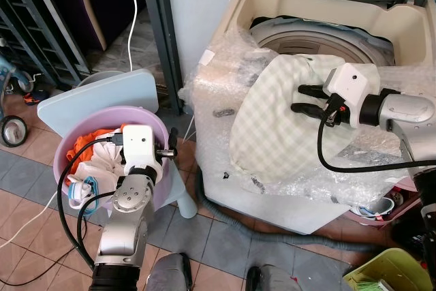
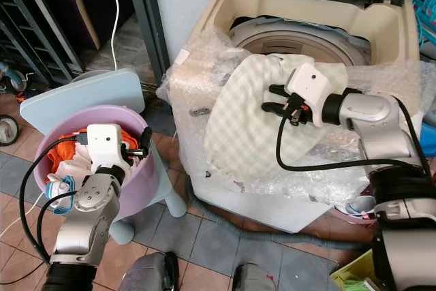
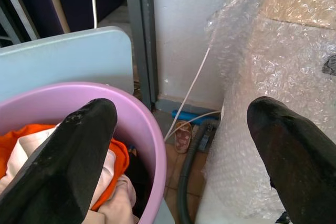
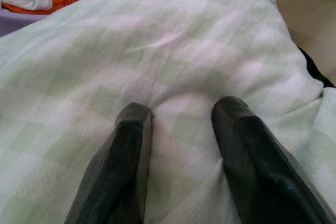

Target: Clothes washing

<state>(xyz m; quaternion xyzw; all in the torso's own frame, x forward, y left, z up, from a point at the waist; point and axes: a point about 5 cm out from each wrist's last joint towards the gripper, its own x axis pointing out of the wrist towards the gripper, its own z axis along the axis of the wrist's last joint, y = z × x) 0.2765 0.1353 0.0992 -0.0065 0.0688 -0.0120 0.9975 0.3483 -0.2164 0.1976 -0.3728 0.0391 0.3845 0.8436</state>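
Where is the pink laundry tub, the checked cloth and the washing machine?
pink laundry tub (image 1: 158,126), left eye view, on its bare right rim.
green checked cloth (image 1: 262,124), left eye view, on the middle of the draped part.
washing machine (image 1: 235,11), left eye view, on its cream top edge, left of the drum.
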